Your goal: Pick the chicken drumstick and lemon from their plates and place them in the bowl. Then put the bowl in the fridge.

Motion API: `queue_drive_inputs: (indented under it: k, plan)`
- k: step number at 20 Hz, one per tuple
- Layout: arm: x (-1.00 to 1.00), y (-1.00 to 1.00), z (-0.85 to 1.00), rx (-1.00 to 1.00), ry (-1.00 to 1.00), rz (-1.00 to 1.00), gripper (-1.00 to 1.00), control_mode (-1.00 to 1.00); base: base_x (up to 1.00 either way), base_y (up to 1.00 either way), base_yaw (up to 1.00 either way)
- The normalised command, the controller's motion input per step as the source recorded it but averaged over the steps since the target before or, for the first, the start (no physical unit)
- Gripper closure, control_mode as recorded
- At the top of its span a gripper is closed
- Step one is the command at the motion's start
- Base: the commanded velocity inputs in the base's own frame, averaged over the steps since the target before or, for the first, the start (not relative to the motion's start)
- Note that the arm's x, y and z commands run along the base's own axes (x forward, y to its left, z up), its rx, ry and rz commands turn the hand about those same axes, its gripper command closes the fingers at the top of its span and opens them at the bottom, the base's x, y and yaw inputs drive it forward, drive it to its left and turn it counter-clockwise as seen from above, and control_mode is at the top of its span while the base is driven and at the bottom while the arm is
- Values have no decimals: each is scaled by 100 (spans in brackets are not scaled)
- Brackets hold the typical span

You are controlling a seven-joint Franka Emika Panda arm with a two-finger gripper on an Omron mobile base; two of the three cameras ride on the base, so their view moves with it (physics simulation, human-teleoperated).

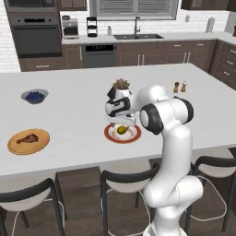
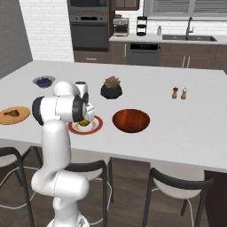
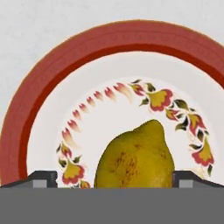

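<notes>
The scene is lit evenly and brightly by soft, diffuse light with no single source to be made out, and the white table (image 1: 69,115) is rendered pale and almost shadowless, only faint, soft-edged shading being seen under the things on it. A glossy sheen is shown on the reddish-brown bowl (image 2: 131,120) and on the arm's white shells, without harsh glare. Both base views are slightly soft and low in detail, while in the hand view the lemon (image 3: 134,157) and the plate's rim (image 3: 52,74) are seen fairly sharply, with no edge distortion noticeable.
</notes>
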Motion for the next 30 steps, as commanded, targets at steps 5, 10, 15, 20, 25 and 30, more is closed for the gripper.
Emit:
queue_drive_inputs:
  k: [5,10,15,20,25,30]
  plan:
    - [-32,-6,-64,-6,0,-2,-100,-100,0,0,0]
    - [-31,-13,-48,-4,0,0,100,-100,0,0,0]
    - [-21,-23,28,4,-14,-1,100,-100,0,0,0]
    - [-35,-74,100,11,-37,-18,100,-100,0,0,0]
    - [-14,-100,76,2,-6,-26,100,-100,0,0,0]
    - [20,-100,20,-3,7,-33,100,-100,0,0,0]
